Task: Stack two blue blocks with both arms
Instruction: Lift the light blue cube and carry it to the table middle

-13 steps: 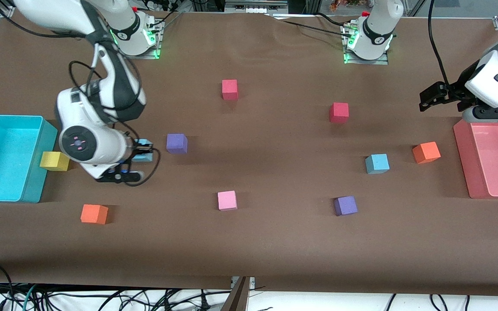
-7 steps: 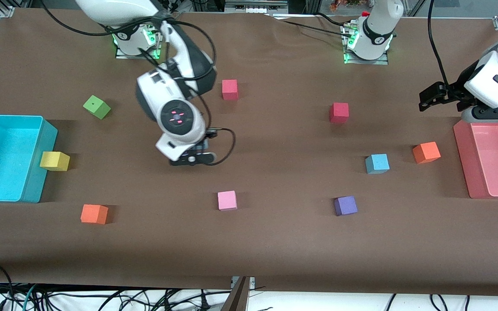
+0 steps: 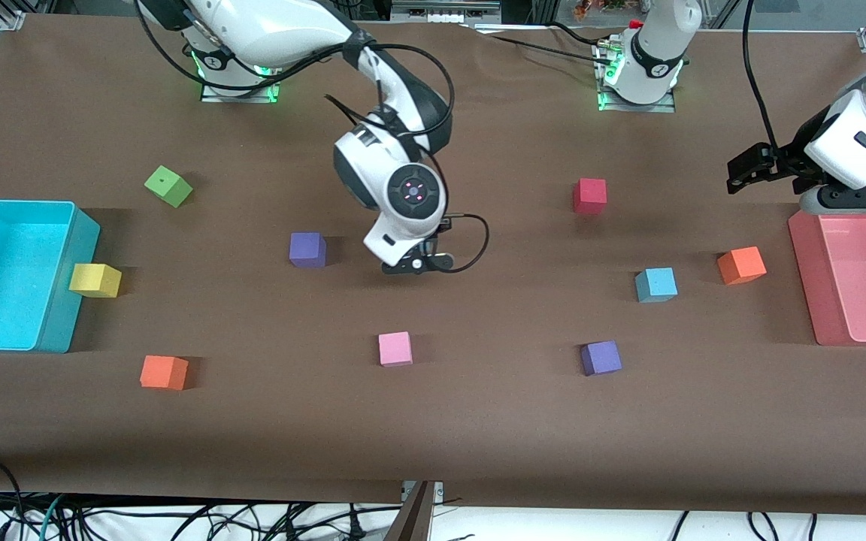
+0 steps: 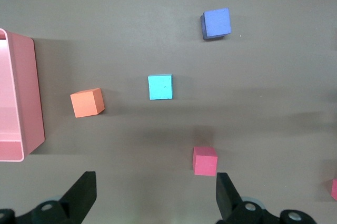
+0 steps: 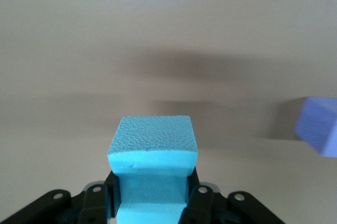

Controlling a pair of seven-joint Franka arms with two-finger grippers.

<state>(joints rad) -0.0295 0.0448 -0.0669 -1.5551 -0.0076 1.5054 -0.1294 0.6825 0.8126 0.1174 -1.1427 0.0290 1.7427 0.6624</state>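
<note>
- The right gripper (image 5: 151, 203) is clamped on a blue block (image 5: 152, 150). It holds it up over the middle of the table (image 3: 478, 421), beside a purple cube (image 3: 307, 249).
- The held block is a cube with no long axis. One flat textured face points away from the gripper, and its sides sit square between the fingers.
- The second blue block (image 3: 656, 285) rests flat on the table toward the left arm's end, between an orange cube (image 3: 741, 265) and a second purple cube (image 3: 601, 358), apart from both.
- A red cube (image 3: 589, 196) lies farther from the front camera than that block.
- The left gripper (image 4: 152, 203) waits with its fingers apart, over the table by the pink bin (image 3: 854, 278).
- A pink cube (image 3: 395, 349) lies nearer the front camera than the right gripper.
</note>
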